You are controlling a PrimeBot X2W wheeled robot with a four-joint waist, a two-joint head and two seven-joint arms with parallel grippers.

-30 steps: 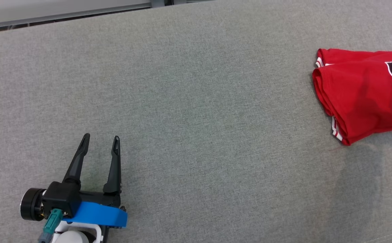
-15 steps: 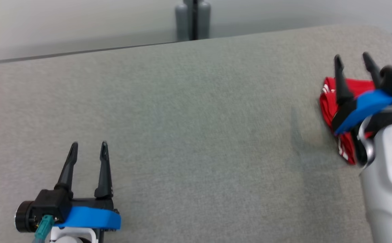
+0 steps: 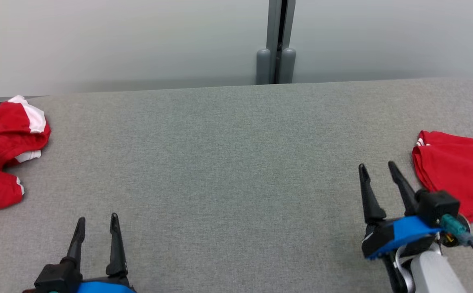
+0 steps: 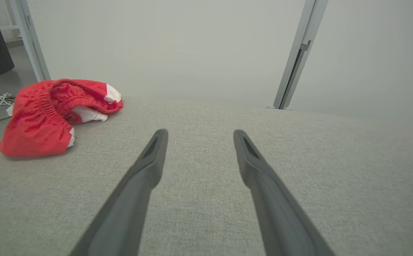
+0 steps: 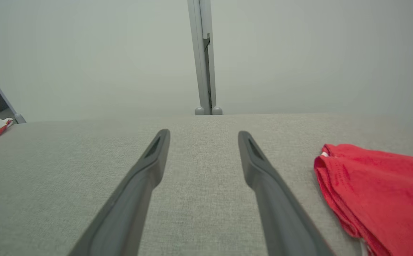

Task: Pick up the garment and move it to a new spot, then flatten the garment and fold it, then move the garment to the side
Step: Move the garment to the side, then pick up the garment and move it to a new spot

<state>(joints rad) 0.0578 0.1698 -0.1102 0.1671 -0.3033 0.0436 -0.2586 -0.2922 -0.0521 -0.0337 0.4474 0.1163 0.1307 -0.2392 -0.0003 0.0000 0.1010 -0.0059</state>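
Now, garment point(image 3: 458, 175) near right jaws.

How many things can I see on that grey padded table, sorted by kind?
Red garments: 2 (crumpled garment at the left, folded garment at the right)
Grippers: 2 (left gripper, right gripper, both open, holding nothing)
Total: 4

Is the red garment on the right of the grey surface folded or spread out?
Folded. The red garment lies as a compact pile, and several stacked layers of cloth show along its left edge.
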